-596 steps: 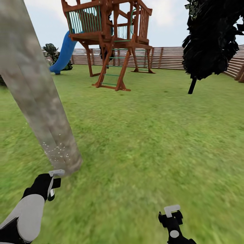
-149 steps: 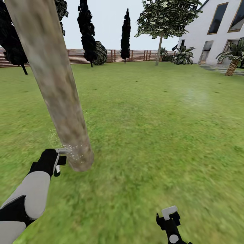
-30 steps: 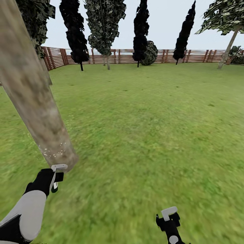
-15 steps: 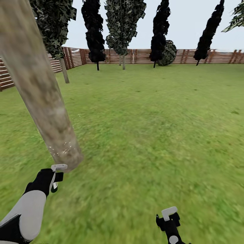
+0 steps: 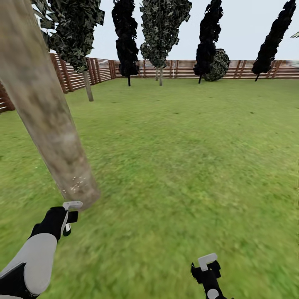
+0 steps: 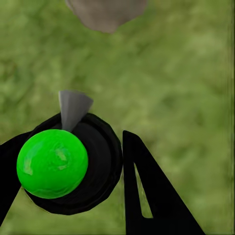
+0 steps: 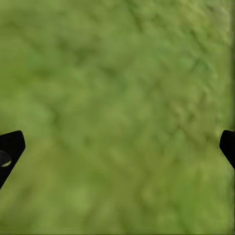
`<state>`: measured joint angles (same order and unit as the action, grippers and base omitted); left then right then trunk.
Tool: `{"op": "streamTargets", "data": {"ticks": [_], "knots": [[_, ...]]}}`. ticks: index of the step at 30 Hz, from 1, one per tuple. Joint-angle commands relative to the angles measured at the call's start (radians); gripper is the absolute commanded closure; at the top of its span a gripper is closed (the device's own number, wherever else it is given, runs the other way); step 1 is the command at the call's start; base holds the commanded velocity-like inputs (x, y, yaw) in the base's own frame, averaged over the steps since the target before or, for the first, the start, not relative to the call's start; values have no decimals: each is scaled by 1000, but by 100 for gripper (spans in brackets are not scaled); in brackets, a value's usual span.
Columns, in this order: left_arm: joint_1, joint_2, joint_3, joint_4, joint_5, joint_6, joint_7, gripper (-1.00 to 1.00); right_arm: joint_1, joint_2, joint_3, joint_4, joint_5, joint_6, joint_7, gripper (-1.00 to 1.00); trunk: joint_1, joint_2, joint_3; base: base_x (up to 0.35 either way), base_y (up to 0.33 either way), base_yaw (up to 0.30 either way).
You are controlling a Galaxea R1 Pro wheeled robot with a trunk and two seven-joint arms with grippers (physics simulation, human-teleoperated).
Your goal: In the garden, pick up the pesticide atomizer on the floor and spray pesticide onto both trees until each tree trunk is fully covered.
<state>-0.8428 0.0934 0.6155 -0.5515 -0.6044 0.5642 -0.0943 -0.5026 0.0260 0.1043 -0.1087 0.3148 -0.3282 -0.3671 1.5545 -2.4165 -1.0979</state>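
Even, bright daylight under a pale overcast sky (image 5: 245, 25), with no cast shadows or glare. The grass (image 5: 187, 166) smears soft toward the lower frame; both wrist views are blurred.

Atomizer (image 5: 68, 214) just before tree trunk (image 5: 45, 112), seemingly apart; fence (image 5: 187, 69) behind.

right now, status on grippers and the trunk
Left gripper shut on atomizer, nozzle at tree trunk base. White specks low only. Right gripper open, empty.

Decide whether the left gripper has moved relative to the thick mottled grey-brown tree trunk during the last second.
No. The left gripper keeps the same spot just below the base of the mottled grey-brown tree trunk; only the background fence slid, so the camera turned.
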Motion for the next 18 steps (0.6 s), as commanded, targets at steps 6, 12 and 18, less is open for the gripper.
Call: {"op": "streamTargets", "data": {"ticks": [6,12,18], "knots": [[-1,-2,7,-3,-3,-1,-11,100,0,-1,8,0,1,0,-7,-100,0,0,-1,-9,-253,0],[-9,-1,8,-16,31,-3,-14,100,1,-1,8,0,1,0,-7,-100,0,0,-1,-58,-43,158],[-70,7,-1,-17,32,8,-11,100,1,-1,8,0,1,0,-7,-100,0,0,-1,-1,-1,272]]}}
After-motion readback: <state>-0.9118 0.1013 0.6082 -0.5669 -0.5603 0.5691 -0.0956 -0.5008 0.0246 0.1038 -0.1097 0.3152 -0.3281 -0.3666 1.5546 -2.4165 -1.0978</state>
